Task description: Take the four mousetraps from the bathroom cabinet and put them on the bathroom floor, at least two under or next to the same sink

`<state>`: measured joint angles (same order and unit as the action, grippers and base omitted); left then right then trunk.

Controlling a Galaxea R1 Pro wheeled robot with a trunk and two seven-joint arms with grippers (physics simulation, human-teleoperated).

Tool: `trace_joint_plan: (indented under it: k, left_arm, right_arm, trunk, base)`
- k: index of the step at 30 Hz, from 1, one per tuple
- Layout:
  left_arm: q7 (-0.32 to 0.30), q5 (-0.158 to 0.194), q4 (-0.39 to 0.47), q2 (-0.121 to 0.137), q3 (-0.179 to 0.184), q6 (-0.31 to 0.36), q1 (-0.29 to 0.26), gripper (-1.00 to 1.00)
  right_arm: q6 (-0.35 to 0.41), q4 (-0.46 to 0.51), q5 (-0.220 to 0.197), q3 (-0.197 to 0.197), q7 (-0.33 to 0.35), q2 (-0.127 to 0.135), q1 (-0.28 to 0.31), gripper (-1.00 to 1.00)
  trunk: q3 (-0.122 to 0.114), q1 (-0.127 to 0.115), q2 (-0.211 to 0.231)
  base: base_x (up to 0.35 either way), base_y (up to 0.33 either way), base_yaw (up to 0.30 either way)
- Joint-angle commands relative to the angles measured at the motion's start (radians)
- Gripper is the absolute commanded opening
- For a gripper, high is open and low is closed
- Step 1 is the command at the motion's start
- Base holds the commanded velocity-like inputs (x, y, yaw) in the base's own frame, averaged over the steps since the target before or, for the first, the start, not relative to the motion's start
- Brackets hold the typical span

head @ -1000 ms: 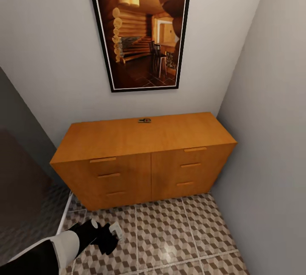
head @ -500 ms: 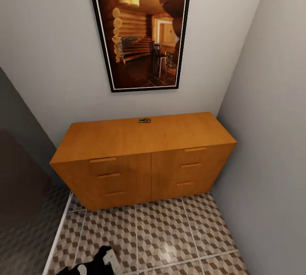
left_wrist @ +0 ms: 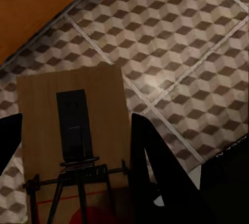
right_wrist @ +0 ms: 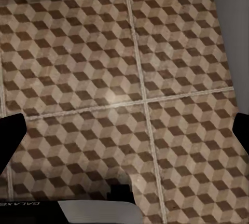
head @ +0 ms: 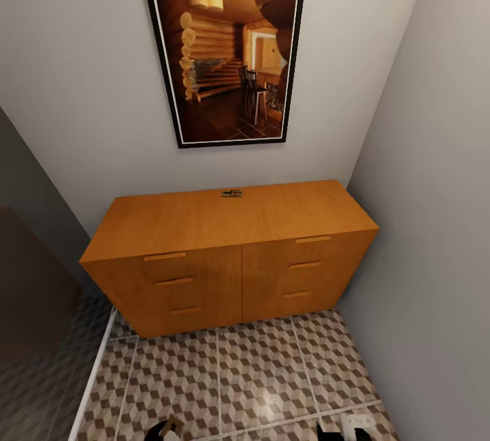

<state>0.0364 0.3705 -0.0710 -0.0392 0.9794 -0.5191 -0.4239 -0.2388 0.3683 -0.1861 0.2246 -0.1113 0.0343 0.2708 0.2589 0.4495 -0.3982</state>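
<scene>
One mousetrap (head: 231, 193) lies at the back edge of the orange-brown cabinet's (head: 204, 226) top, under the picture. A second mousetrap (left_wrist: 72, 120) is a tan board with dark wire and a red spot. My left gripper (left_wrist: 72, 146) is shut on it, a black finger (left_wrist: 153, 162) along each long side, above the cube-patterned bathroom floor (left_wrist: 197, 42). In the head view that gripper (head: 165, 429) sits at the bottom edge. My right gripper (right_wrist: 124, 130) hangs open over the bathroom floor (right_wrist: 104, 53) with nothing between its fingers. It shows in the head view as right gripper (head: 344, 429), low right.
The cabinet's drawers are closed, with slim bar handles (head: 165, 256). A grey wall (head: 435, 223) bounds the right side. A large framed picture (head: 228, 46) hangs above. A dark grey partition (head: 34, 278) and a white floor strip (head: 95, 366) run along the left.
My left arm has drawn back down to the head view's bottom edge, still holding its mousetrap. The right gripper's tip has come into view at the bottom right.
</scene>
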Motion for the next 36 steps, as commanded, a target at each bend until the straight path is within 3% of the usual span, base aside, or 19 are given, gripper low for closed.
trace_joint_plan:
  k: [1, 5, 8, 12, 19, 21, 25, 27, 31, 36]
  left_arm:
    - [0.043, 0.056, -0.004, -0.005, 0.009, -0.009, 0.001, -1.00]
    - [0.180, 0.324, -0.004, -0.017, 0.009, -0.039, 0.004, -1.00]
    - [0.218, 0.439, -0.004, -0.018, 0.009, -0.098, 0.005, -1.00]
    - [0.232, 0.490, -0.004, -0.014, 0.009, -0.146, 0.005, -1.00]
    - [0.237, 0.520, -0.003, -0.002, 0.007, -0.167, 0.005, -1.00]
    - [0.237, 0.543, -0.003, 0.004, 0.007, -0.170, 0.005, -1.00]
    - [0.231, 0.650, -0.003, 0.014, 0.007, -0.221, 0.005, -1.00]
    - [0.227, 0.683, -0.003, 0.015, 0.008, -0.249, 0.005, -1.00]
    - [0.204, 0.695, -0.003, 0.015, 0.008, -0.258, 0.005, -1.00]
    - [0.085, 0.700, -0.004, 0.016, 0.008, -0.251, 0.005, -1.00]
  right_arm:
    - [0.000, 0.006, -0.009, 0.008, -0.005, 0.001, 0.001, 1.00]
    - [0.005, 0.015, -0.008, 0.009, -0.006, 0.002, 0.001, 1.00]
    - [0.005, 0.017, -0.007, 0.009, -0.006, 0.002, 0.002, 1.00]
    - [0.003, 0.022, -0.007, 0.009, -0.006, 0.004, 0.002, 1.00]
    - [-0.006, 0.031, -0.008, 0.014, -0.002, 0.027, 0.002, 1.00]
    - [-0.008, 0.032, -0.008, 0.015, -0.001, 0.030, 0.002, 1.00]
    - [-0.072, 0.024, -0.008, 0.017, 0.002, 0.033, 0.001, 1.00]
    - [-0.129, 0.018, -0.008, 0.018, 0.002, 0.033, 0.002, 1.00]
    - [-0.157, 0.016, -0.009, 0.018, 0.003, 0.033, 0.002, 1.00]
    - [-0.164, 0.015, -0.009, 0.019, 0.004, 0.033, 0.002, 1.00]
  trunk:
    - [0.002, 0.001, -0.002]
    - [0.002, 0.001, -0.002]
    - [0.002, 0.001, -0.002]
    - [0.002, 0.001, -0.002]
    - [0.002, 0.001, -0.002]
    - [0.002, 0.001, -0.002]
    - [0.002, 0.001, -0.002]
    - [0.002, 0.001, -0.002]
    - [0.002, 0.001, -0.002]
    - [0.002, 0.001, -0.002]
  base:
    - [0.000, 0.000, 0.000]
    - [0.000, 0.000, 0.000]
    - [0.000, 0.000, 0.000]
    - [0.000, 0.000, 0.000]
    - [0.000, 0.000, 0.000]
    - [0.000, 0.000, 0.000]
    - [0.000, 0.000, 0.000]
    - [0.000, 0.000, 0.000]
    - [0.000, 0.000, 0.000]
    - [0.000, 0.000, 0.000]
